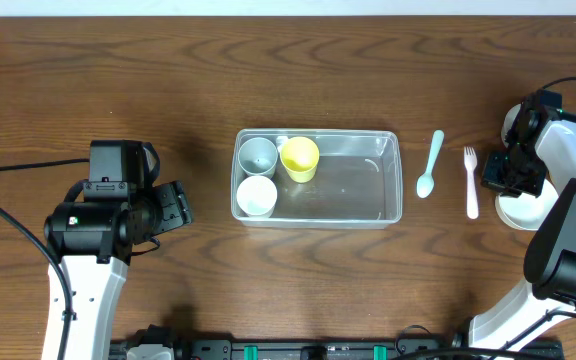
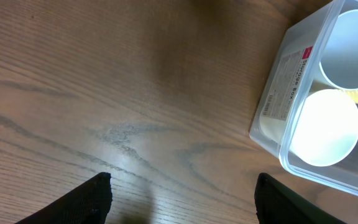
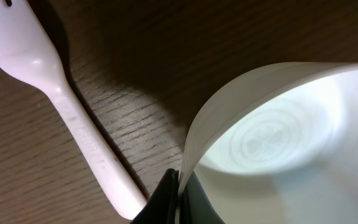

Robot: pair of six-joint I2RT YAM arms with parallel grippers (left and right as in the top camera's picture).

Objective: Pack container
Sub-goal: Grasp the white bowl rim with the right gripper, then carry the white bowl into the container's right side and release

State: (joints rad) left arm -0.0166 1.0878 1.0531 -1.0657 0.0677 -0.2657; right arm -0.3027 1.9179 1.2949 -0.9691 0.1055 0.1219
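The clear rectangular container (image 1: 388, 175) sits mid-table and holds a grey cup (image 1: 259, 154), a yellow cup (image 1: 300, 158) and a white cup (image 1: 257, 195). Its corner shows in the left wrist view (image 2: 291, 81). My left gripper (image 2: 182, 199) is open and empty over bare wood left of the container. My right gripper (image 3: 180, 193) is shut on the rim of a white bowl (image 3: 278, 143) at the far right (image 1: 525, 210). A white fork (image 1: 471, 180) and a pale blue-green spoon (image 1: 430, 165) lie between the bowl and the container. The fork also shows in the right wrist view (image 3: 73, 112).
The wooden table (image 1: 118, 90) stretches left and behind the container. Both arm bases stand at the table's front edge.
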